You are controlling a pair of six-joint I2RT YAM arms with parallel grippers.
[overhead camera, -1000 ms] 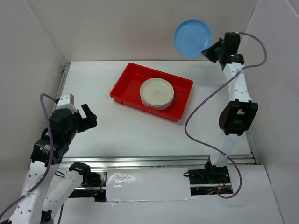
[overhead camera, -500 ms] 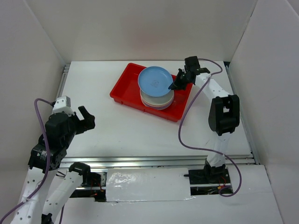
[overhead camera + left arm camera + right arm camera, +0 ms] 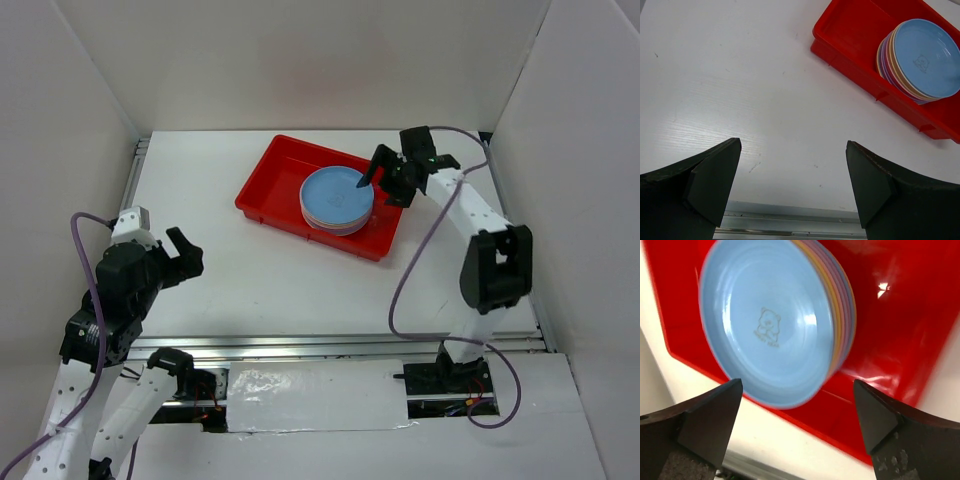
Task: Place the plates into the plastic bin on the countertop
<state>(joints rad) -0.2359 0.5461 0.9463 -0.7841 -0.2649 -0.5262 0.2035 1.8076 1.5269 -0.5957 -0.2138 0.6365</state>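
Observation:
A stack of plates [image 3: 336,198] [image 3: 920,60] [image 3: 775,320] with a blue one on top sits in the right half of the red plastic bin [image 3: 270,180] [image 3: 850,35] [image 3: 900,330] on the white countertop [image 3: 260,280]. My right gripper [image 3: 384,180] [image 3: 797,410] hovers open just over the stack's right edge, nothing between its fingers. Purple, yellow-orange and pink rims show under the blue plate. My left gripper [image 3: 180,250] [image 3: 792,170] stands open at the near left, well away from the bin, over bare countertop.
Metal rails [image 3: 340,345] [image 3: 790,222] run along the near edge and the left side [image 3: 135,175]. White walls enclose the table. A purple cable [image 3: 420,260] loops off the right arm over the countertop's right part.
The right gripper carried the blue plate down from high at the back onto the stack in the bin, then opened and let it go. The left arm barely moved.

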